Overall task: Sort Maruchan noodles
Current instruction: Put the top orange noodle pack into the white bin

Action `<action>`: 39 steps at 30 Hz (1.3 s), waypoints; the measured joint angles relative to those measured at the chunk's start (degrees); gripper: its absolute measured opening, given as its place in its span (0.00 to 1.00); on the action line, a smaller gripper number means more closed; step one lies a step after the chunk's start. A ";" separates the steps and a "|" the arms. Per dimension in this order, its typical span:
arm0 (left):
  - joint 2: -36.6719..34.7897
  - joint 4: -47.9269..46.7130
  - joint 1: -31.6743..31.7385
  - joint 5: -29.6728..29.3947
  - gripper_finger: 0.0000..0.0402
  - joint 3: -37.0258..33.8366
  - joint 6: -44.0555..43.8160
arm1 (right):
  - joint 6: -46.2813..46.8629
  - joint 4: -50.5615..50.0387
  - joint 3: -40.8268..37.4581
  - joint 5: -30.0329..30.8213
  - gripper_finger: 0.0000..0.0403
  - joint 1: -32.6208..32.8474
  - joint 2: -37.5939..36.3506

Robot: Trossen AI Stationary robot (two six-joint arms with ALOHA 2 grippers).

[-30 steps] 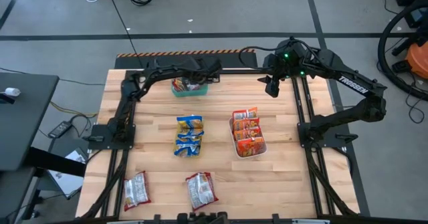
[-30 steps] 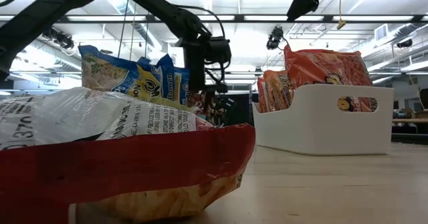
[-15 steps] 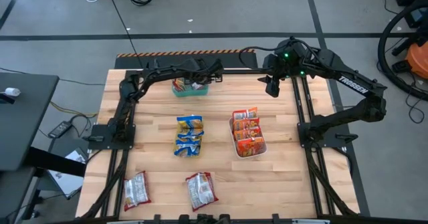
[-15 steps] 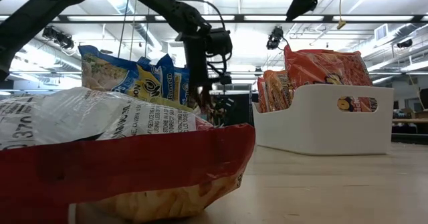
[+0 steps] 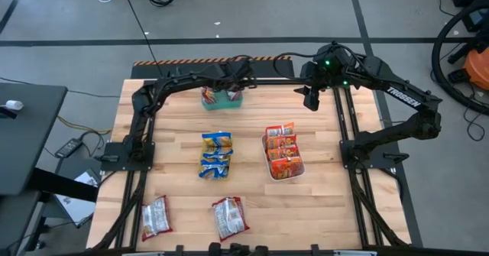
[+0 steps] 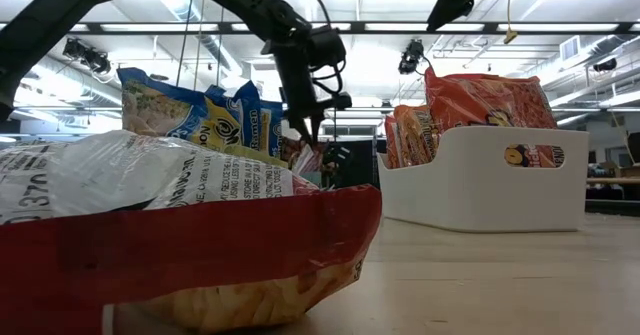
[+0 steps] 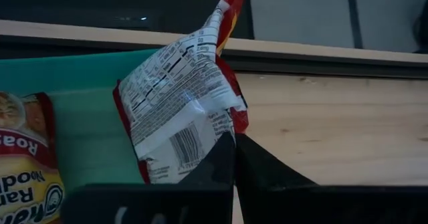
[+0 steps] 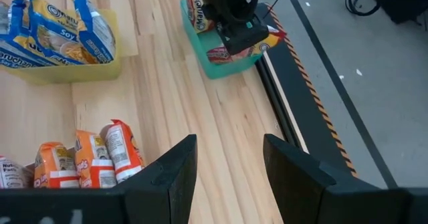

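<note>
The table [image 5: 176, 191] is pale wood (smooth planks). The noodle packets [image 5: 216, 155] are shiny, crinkly plastic. The white tray [image 6: 470, 180] is smooth plastic.

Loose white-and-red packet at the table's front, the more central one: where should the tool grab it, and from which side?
My call: come straight down from above and pinch a short crimped end of the white-and-red packet. It lies flat on the table, apart from its neighbour packet, so the flat seam gives the fingers more to close on than the puffy middle.

"TROSSEN" on right arm [image 5: 403, 97]; "Soy" on blue packet [image 8: 57, 31].
</note>
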 joint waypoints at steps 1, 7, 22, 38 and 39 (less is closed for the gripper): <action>0.02 0.51 0.02 -0.01 0.02 0.00 0.05 | 0.00 0.01 0.00 0.00 0.44 0.00 0.00; 0.02 3.48 -0.17 1.58 0.01 0.00 2.28 | 0.00 0.00 -0.01 0.00 0.44 0.00 0.00; 0.02 11.59 -3.25 5.53 0.01 0.00 10.25 | 0.00 0.00 -0.01 0.02 0.44 0.00 0.00; 0.02 14.66 -4.95 9.48 0.02 0.00 14.56 | 0.25 -0.03 0.01 0.02 0.44 0.00 0.00; 0.02 14.66 -4.95 9.43 0.02 0.00 14.58 | 0.39 -0.07 -0.01 0.04 0.44 0.00 0.00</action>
